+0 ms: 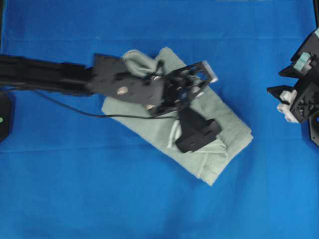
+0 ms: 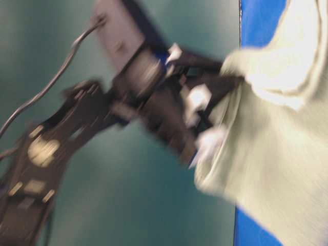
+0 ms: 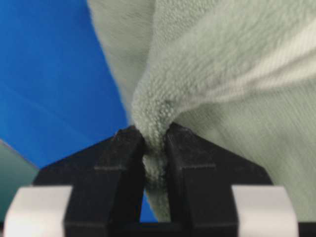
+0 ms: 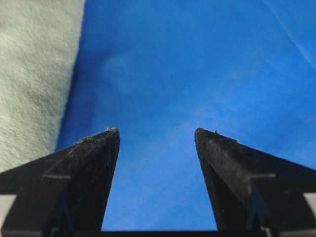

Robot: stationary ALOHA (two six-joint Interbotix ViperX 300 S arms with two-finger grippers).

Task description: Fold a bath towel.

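My left tool [image 3: 155, 148] is pinching a bunched fold of the bath towel [image 1: 219, 119], which is lying partly folded mid-desk [image 1: 149, 209]. My right tool [image 4: 157, 136] is hanging with jaws apart near the desk's right edge, gripping nothing.

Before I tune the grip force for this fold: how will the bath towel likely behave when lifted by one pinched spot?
Probably floppy: the bath towel bunches into a narrow neck where the left end effector pinches it. Likely grippy rather than slippery, given the fuzzy pile. It seems to drape and hang in loose folds, so expect sagging, not holding its shape.
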